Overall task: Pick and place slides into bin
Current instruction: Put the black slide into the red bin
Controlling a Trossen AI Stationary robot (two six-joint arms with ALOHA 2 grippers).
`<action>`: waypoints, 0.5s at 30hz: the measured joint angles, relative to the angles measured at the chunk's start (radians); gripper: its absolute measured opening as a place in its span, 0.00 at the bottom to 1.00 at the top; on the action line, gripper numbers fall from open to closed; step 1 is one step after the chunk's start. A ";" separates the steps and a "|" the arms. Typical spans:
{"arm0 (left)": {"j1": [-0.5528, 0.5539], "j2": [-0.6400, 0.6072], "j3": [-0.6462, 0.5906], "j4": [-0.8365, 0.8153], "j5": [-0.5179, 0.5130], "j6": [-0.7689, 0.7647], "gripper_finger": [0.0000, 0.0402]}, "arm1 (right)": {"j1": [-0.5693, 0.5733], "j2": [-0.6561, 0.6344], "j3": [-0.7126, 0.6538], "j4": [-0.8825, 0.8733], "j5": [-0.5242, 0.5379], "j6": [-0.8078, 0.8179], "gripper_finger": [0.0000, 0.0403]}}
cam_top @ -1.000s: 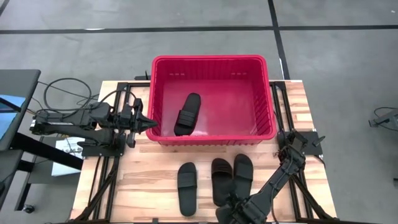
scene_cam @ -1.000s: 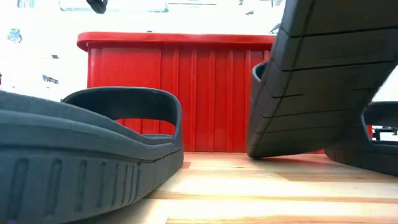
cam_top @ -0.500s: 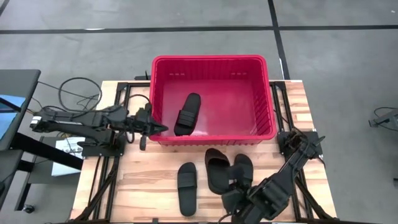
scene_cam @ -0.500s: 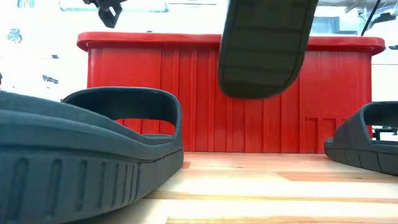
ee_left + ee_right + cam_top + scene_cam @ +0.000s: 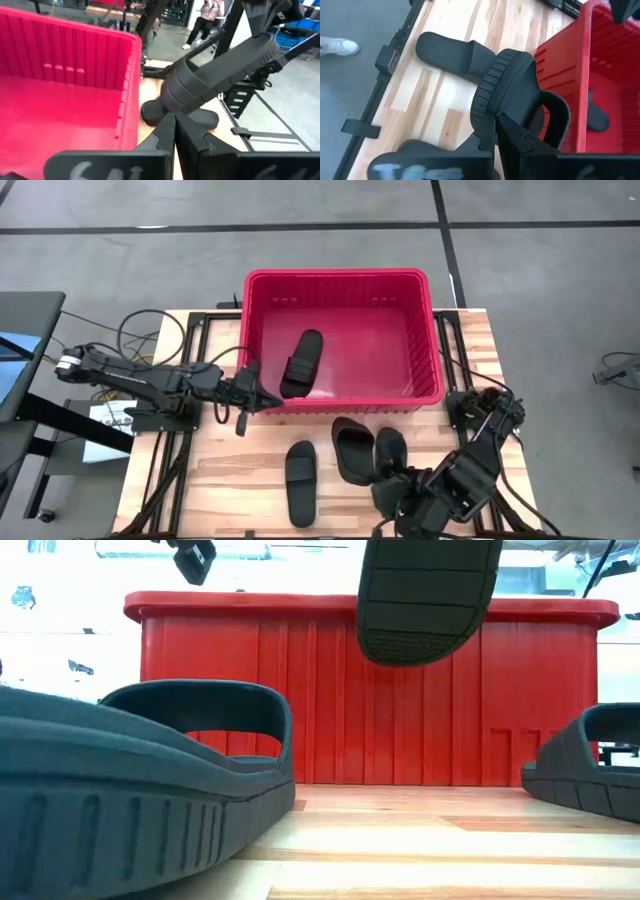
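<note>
Lifted slide (image 5: pixel 507 95) off table (image 5: pixel 230 470), lower center, pinched by right hand (image 5: pixel 495 131). One slide (image 5: pixel 301 363) in bin (image 5: pixel 430 340), two on table. Left hand (image 5: pixel 262 398) pressed together at bin's lower-left corner.

Two dark, slim, multi-jointed arms; black cables looping beside left arm (image 5: pixel 130 375) at frame's left; right arm (image 5: pixel 470 465) bulkier at lower right; matte black wedge-shaped fingers (image 5: pixel 520 142).

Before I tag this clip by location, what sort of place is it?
Probably a robotics lab or workshop: a wooden table on bare grey concrete floor, cables trailing off it, blue storage bins behind.
</note>
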 joint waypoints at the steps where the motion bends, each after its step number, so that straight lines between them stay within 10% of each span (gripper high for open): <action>1: -0.011 0.008 0.000 -0.003 -0.003 -0.009 0.00 | 0.004 0.000 0.000 0.001 0.002 -0.011 0.00; 15: -0.150 0.058 0.000 0.073 -0.045 -0.107 0.00 | 0.077 -0.052 0.000 0.211 0.277 -0.250 0.00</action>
